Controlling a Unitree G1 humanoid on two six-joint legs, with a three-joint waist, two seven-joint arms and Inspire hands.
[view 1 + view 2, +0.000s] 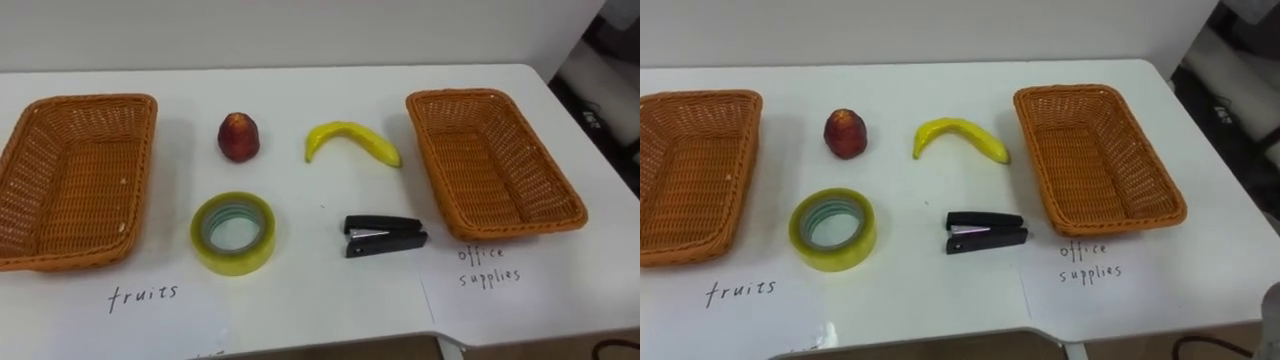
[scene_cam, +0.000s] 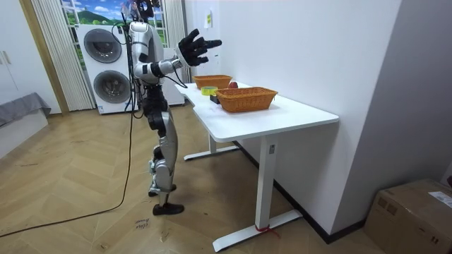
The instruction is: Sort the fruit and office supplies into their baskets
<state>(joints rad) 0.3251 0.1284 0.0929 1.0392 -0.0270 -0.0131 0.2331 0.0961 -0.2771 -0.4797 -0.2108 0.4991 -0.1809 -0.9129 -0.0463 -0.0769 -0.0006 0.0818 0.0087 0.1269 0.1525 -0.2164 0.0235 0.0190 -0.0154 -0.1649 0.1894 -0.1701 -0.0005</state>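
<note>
The right hand (image 2: pixel 198 48) is raised beside the table (image 1: pixel 300 95), its fingers splayed wide and grasping nothing. From the table's middle, the peach (image 1: pixel 239 137) lies at 11 o'clock, the banana (image 1: pixel 352 141) at 1, the tape roll (image 1: pixel 233 233) at 7 and the stapler (image 1: pixel 385 236) at 5. The left basket (image 1: pixel 90 100) sits at 9 and the right basket (image 1: pixel 470 94) at 3.

The robot stands on the wood floor at the left side of the white table (image 2: pixel 296 116), washing machines (image 2: pixel 106 65) behind it. Its right hand (image 2: pixel 195 48) is raised above the table edge, fingers spread. Two wicker baskets sit on the table: one near (image 2: pixel 246 100), one far (image 2: pixel 212 81)
</note>
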